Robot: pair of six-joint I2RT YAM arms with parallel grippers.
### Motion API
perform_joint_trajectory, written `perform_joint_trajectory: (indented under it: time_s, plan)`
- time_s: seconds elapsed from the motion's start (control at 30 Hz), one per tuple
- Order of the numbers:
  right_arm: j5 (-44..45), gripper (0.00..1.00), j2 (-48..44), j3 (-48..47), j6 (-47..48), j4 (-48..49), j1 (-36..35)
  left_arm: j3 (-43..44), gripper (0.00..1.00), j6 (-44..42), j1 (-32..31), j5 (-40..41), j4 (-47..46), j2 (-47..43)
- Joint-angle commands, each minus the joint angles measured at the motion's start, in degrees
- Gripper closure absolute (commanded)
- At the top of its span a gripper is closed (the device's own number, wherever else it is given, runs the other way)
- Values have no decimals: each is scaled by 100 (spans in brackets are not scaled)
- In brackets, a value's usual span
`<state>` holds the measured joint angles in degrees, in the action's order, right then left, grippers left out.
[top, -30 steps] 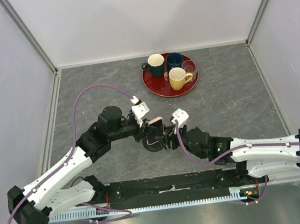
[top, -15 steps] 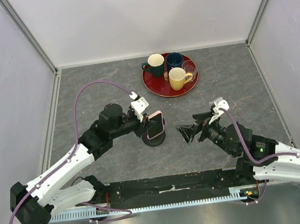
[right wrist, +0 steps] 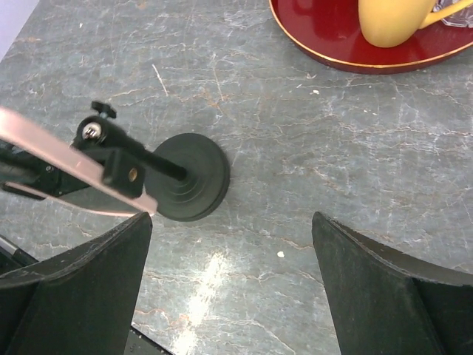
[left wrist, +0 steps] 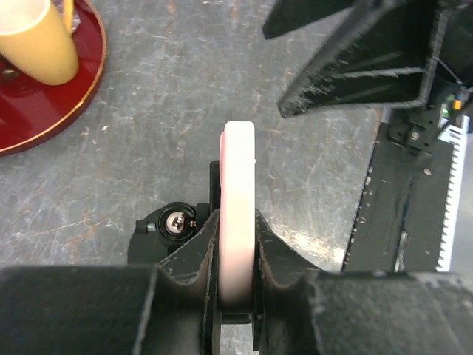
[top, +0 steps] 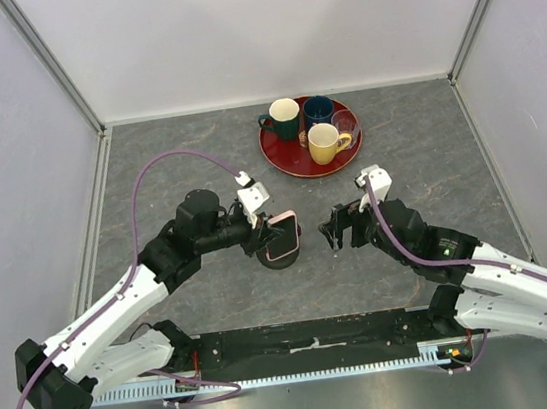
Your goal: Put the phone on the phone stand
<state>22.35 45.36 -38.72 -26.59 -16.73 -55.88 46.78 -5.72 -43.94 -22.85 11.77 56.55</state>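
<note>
The left end effector (left wrist: 235, 229) still clenches the phone (left wrist: 239, 163) against the phone stand (right wrist: 191, 185). The right end effector (top: 337, 227), released, has pulled away from it toward the right edge of the desk (top: 427, 144).

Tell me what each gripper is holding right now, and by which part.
The left gripper holds the phone, pinched across its flat front and back faces at the end nearest the wrist. The right gripper is open and holds nothing.
</note>
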Motion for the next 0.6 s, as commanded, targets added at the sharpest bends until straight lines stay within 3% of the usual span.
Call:
perform_joint_trajectory:
  time_s: [0.0,0.13,0.23,0.57]
  plan:
    - [-460,4,-317,-127,13,30,288,445,98,-184,0,-1202,124,-268]
    - [-389,3,-572,-74,48,-93,411,560,98,-105,0,-2361,211,-233]
    - [-372,3,-599,-92,92,-190,455,586,98,-114,0,-2793,238,-180]
    - [-372,3,-502,-57,84,-199,472,560,98,0,0,-2953,27,145]
